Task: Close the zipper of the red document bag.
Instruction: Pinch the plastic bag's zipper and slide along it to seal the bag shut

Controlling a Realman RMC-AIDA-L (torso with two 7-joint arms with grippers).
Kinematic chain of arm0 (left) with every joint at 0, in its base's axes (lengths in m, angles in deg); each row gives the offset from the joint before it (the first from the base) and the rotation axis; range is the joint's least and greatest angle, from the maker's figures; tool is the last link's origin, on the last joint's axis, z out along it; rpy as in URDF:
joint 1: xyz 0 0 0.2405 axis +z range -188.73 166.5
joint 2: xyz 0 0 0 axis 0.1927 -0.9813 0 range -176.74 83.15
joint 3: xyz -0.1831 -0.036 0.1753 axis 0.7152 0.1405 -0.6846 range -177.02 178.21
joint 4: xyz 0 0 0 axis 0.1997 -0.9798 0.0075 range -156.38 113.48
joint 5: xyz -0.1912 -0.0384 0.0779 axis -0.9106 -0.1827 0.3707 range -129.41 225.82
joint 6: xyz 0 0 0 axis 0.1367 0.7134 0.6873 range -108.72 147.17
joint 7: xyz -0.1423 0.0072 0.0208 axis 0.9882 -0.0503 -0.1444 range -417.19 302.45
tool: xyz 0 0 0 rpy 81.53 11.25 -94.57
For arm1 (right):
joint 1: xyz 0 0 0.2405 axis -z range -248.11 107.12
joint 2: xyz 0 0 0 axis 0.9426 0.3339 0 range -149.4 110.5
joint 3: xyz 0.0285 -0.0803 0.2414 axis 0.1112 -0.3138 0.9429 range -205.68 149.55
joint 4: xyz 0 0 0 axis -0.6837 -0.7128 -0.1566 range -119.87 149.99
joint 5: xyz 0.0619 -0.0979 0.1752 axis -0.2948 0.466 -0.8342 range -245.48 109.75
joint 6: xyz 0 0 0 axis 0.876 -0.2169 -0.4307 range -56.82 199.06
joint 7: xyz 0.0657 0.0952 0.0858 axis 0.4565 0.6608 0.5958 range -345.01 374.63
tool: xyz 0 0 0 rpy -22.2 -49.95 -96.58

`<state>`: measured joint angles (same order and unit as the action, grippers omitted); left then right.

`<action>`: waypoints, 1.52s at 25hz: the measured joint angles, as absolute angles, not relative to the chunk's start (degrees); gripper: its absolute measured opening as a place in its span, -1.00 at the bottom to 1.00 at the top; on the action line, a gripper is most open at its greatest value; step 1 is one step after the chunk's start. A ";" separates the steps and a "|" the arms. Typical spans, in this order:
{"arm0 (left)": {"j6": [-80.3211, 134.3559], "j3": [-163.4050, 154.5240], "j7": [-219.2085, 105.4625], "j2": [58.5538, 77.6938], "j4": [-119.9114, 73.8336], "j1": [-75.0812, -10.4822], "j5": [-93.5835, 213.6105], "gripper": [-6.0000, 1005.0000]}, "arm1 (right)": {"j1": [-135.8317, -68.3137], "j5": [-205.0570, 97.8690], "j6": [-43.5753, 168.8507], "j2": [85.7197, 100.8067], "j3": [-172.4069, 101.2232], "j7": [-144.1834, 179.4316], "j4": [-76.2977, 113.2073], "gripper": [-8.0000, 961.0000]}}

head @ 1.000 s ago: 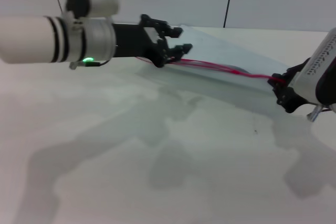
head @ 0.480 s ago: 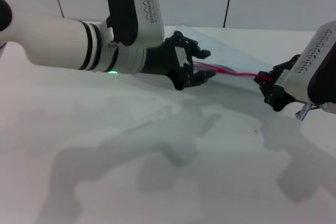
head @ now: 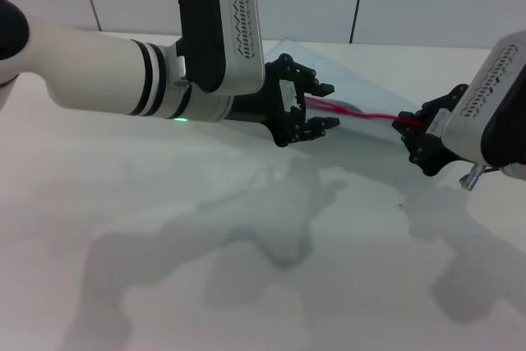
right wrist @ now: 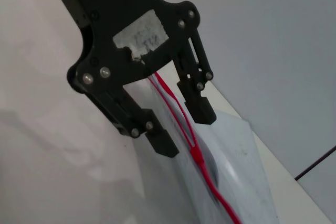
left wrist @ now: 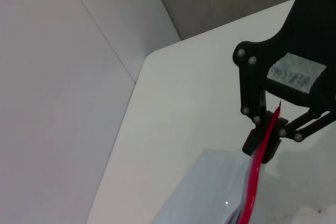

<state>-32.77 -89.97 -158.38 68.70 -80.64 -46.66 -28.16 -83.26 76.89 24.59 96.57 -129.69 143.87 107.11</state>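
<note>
Finding: the bag (head: 349, 80) lies with its right corner raised at the far middle of the table (head: 246, 269), its zipper (head: 370, 115) running along the near edge between your two grippers. The right gripper (head: 408, 126) is pinched on the zipper's end at the bag's right corner, and the left wrist view shows the red strip caught between its fingers. The left gripper (head: 322, 106) stands with its fingers apart astride the zipper farther along, holding nothing. In the right wrist view two red lines run from that gripper and meet at the slider (right wrist: 195, 154), then continue as one line towards the right gripper, so part of the zipper looks open. Handling, by judgement: the pouch is thin, light, limp and slick. It will slide or buckle if you pull without an anchor, so keep the right-hand end pinned and the strip taut. Take hold on the small slider itself, not on the film, because a pinch on the film will only crease it. Count: one bag, one zipper, one slider, two grippers.
</note>
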 joint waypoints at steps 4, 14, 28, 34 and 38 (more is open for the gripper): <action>-32.94 -90.33 -159.06 68.71 -80.67 -46.72 -28.12 -0.15 | -83.24 76.89 24.52 96.56 -129.69 143.90 107.45 -0.89; -32.72 -91.15 -160.39 69.40 -80.70 -46.99 -27.38 -0.15 | -83.43 76.89 23.80 96.56 -129.65 143.92 107.77 -0.89; -30.57 -91.23 -160.67 69.45 -80.68 -46.98 -27.65 -0.16 | -83.62 76.89 23.13 96.56 -130.42 144.01 109.01 -0.89; -30.33 -92.57 -160.66 69.48 -80.68 -47.42 -27.83 -0.22 | -83.73 76.89 23.13 96.56 -130.47 144.01 109.05 -0.89; -29.70 -93.69 -160.70 69.49 -80.50 -47.53 -27.61 -0.30 | -83.73 76.89 23.13 96.56 -130.48 144.01 109.29 -0.89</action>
